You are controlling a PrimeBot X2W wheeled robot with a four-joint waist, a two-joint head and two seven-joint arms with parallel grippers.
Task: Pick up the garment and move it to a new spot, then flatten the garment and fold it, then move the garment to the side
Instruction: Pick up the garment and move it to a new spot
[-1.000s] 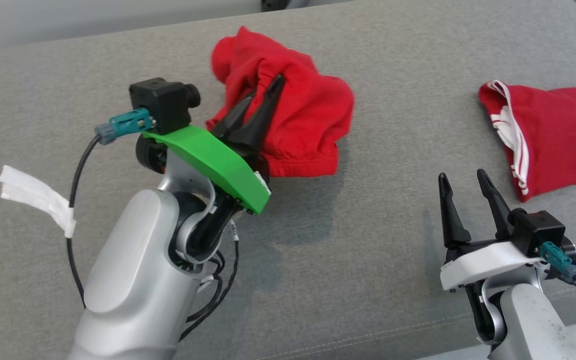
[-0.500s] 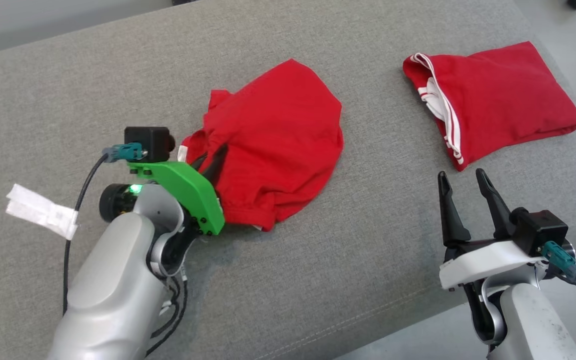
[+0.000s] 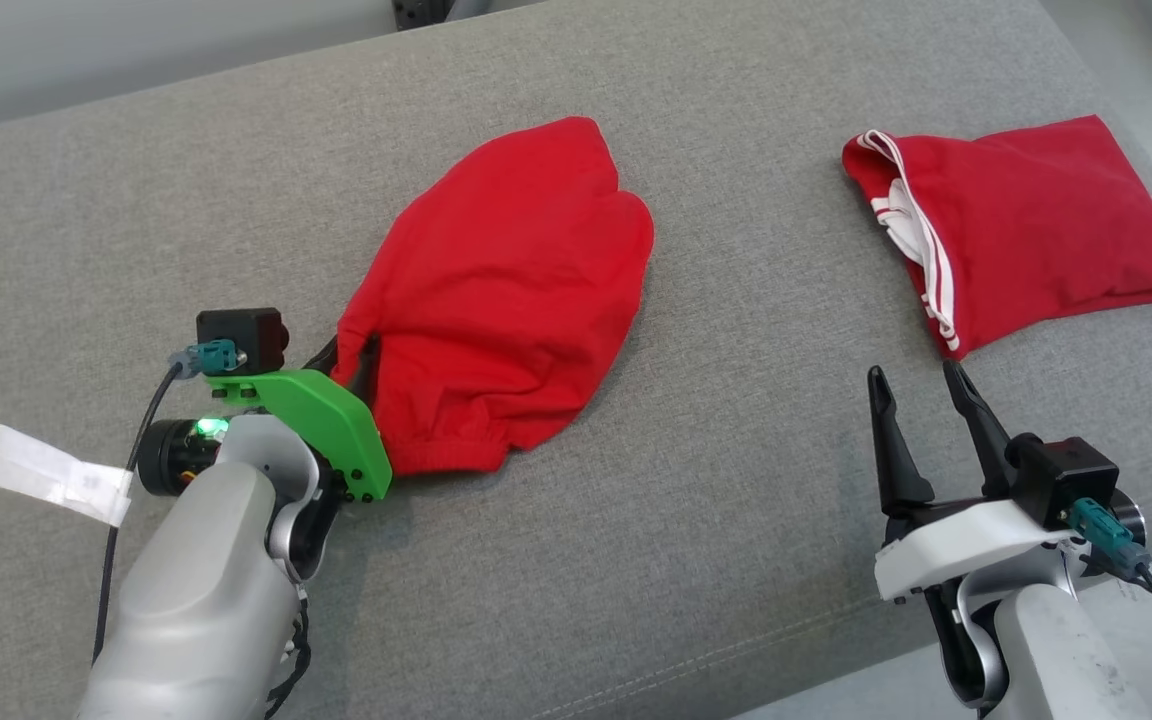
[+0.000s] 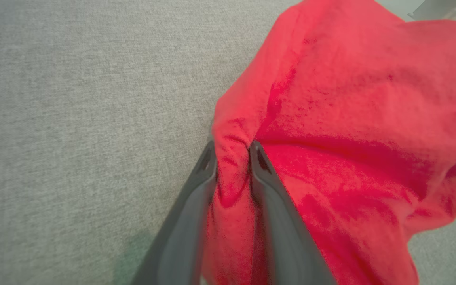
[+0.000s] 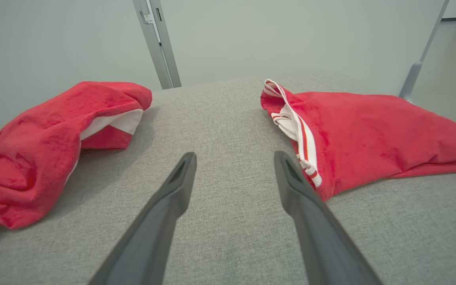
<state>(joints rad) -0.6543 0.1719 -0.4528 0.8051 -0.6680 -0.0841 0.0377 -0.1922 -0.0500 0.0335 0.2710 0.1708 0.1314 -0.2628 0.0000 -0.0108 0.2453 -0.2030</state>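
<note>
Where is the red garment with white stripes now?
The striped garment lies at the head view's upper right on the grey cushion, beyond the right gripper.

White-trimmed red cloth point(image 3: 1036, 220) on grey cushion point(image 3: 736, 480)

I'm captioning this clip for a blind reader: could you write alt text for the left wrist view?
The left tool pinches a fold at the edge of a red garment lying on a grey cushion. Its two dark fingers rise from the bottom edge, with cloth bunched between their tips.
</note>
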